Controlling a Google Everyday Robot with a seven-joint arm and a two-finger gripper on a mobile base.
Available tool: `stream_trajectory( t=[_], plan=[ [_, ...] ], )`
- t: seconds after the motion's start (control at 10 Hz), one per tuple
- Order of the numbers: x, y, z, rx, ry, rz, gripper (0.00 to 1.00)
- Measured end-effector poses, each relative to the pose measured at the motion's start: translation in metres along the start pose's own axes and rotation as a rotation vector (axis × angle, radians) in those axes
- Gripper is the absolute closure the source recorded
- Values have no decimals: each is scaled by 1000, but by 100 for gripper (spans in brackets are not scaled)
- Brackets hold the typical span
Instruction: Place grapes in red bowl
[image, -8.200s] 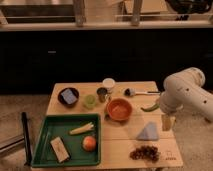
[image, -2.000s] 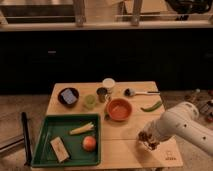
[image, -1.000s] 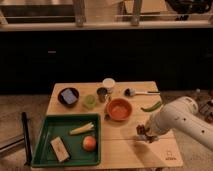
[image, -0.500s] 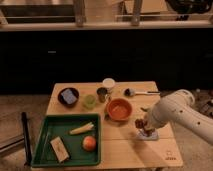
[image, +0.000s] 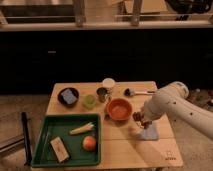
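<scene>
The red bowl (image: 119, 109) sits near the middle of the wooden table (image: 115, 155), orange-red with a lighter rim. The grapes (image: 137, 118), a small dark bunch, hang just off the bowl's right rim, a little above the tabletop. My gripper (image: 142, 119) comes in from the right on the white arm and is shut on the grapes. The arm hides part of the table's right side.
A pale blue wedge (image: 148, 132) lies below the gripper. Behind the bowl stand a metal cup (image: 102, 94), green cup (image: 89, 101), white cup (image: 108, 84) and a dark bowl with a blue object (image: 68, 96). A green tray (image: 50, 129) with a round orange fruit (image: 89, 143) fills the front left.
My gripper closed on the grapes at the front right of the table. It has carried them up and to the left, and they are now beside the red bowl's right rim.
</scene>
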Motion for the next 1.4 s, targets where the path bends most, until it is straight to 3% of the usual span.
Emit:
stream_trajectory(
  t=[0.5, 1.4],
  plan=[
    [-15, -30, 2, 15, 16, -18, 93],
    [-12, -73, 3, 24, 42, -21, 93]
  ],
)
